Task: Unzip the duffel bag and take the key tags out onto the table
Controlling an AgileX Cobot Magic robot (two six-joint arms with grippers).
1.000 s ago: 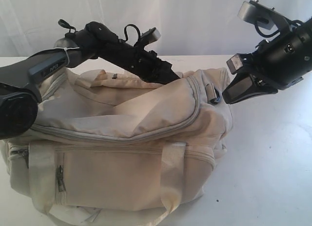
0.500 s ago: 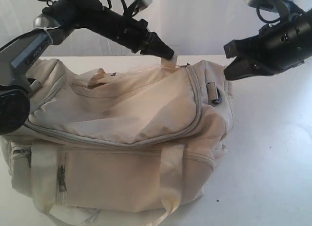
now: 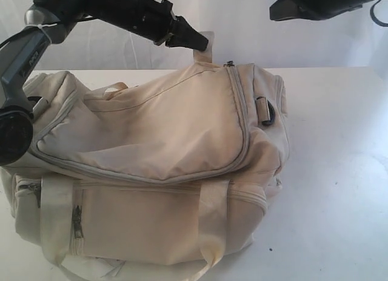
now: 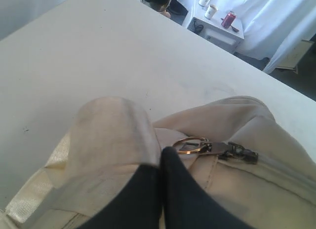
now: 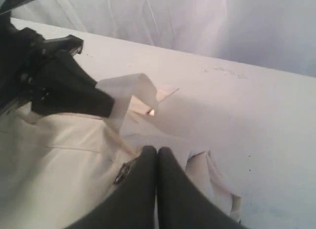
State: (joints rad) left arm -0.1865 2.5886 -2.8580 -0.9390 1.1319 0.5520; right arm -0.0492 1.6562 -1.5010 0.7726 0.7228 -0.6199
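Cream-white fabric duffel bag (image 3: 157, 129) standing on the wide white desk (image 3: 339, 172), its main grey zipper (image 3: 244, 129) fully closed. The coloured plastic key tags are not seen and are presumed to be inside. A pale webbing strap (image 3: 206, 41) is pinched in the closed jaws of the left arm (image 3: 121, 11) and held taut above the bag. The jaws of the right arm (image 3: 321, 2) are pressed together on nothing, high above and well apart from the dark metal zipper pull (image 4: 232, 151). Risk: if the strap is pulled higher, the bag may be tipped; if it slips, the fabric would slacken and the slider could bind.
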